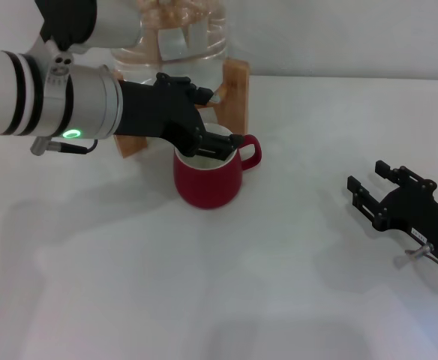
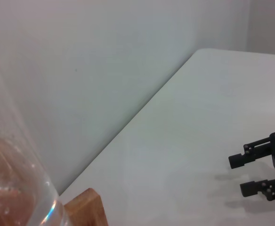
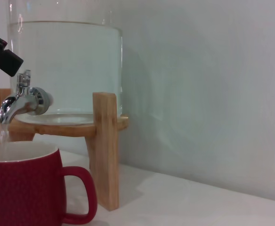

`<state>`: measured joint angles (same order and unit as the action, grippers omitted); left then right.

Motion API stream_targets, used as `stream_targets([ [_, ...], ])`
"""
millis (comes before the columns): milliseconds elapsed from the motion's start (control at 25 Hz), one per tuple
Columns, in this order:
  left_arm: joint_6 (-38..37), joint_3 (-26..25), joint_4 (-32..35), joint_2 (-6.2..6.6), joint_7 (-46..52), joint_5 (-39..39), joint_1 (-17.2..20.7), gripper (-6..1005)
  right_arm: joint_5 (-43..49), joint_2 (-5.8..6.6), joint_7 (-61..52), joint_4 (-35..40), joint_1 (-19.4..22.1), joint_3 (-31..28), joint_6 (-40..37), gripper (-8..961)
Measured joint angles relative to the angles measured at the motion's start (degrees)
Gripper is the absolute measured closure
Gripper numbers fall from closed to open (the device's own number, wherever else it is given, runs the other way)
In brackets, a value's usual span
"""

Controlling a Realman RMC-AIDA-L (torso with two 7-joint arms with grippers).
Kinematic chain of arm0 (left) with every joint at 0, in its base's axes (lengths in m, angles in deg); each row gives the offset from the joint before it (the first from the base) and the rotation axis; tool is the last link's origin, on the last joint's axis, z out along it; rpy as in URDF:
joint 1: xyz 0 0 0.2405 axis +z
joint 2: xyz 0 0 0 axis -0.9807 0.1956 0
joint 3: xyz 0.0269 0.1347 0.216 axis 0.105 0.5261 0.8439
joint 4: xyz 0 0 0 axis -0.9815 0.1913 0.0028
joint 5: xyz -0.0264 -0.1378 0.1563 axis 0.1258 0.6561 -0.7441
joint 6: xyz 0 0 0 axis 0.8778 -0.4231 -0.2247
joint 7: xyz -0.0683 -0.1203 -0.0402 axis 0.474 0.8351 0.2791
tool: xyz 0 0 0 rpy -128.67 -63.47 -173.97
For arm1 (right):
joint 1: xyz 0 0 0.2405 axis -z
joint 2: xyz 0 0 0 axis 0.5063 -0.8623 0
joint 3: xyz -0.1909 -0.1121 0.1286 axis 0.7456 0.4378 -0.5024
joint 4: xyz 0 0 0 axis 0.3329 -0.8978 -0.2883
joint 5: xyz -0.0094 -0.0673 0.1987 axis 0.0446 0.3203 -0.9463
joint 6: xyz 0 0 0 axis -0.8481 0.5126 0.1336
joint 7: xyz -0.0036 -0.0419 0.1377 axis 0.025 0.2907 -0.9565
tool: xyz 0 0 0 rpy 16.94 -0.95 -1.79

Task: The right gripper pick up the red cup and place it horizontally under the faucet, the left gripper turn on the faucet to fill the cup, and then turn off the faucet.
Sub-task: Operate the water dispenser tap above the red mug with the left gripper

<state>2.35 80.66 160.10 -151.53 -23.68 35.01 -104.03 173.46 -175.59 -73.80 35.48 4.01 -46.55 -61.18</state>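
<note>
The red cup stands upright on the white table in front of the wooden stand, handle pointing right. In the right wrist view the chrome faucet sits right above the red cup, and a thin stream of water runs from its spout into the cup. My left gripper reaches over the cup's rim at the faucet and hides it in the head view. A black part of it shows just above the faucet's lever in the right wrist view. My right gripper rests open and empty on the table, well right of the cup.
The clear water jar sits in its wooden stand at the table's back, against the wall. The left wrist view shows the jar's glass, a corner of the stand and the right gripper farther off.
</note>
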Motion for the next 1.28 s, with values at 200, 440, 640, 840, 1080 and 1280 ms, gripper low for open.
stream_targets([
  [200, 0.00, -0.03, -0.60, 0.00, -0.02, -0.34, -0.16, 122, 0.00, 0.00, 0.00, -0.08, 0.03, 0.00, 0.00, 415],
  [440, -0.17, 0.01, -0.79, 0.04, -0.38, -0.38, -0.18, 121, 0.00, 0.00, -0.02, -0.12, 0.04, 0.00, 0.00, 415],
  [640, -0.21, -0.02, -1.82, 0.06, -0.72, -0.39, -0.94, 122, 0.00, 0.06, -0.05, -0.39, 0.04, 0.00, 0.00, 415],
  [840, -0.23, -0.02, -2.59, 0.13, -0.81, -0.39, -1.80, 123, 0.00, 0.09, -0.07, -0.52, 0.12, 0.00, 0.00, 414],
  [1080, -0.29, -0.02, -3.14, 0.12, -0.94, -0.39, -2.40, 122, 0.00, 0.09, -0.09, -0.52, 0.15, 0.00, 0.00, 414],
  [1280, -0.52, -0.02, -3.55, 0.03, -1.38, -0.38, -2.64, 121, 0.00, 0.09, -0.09, -0.58, 0.23, 0.00, -0.02, 414],
])
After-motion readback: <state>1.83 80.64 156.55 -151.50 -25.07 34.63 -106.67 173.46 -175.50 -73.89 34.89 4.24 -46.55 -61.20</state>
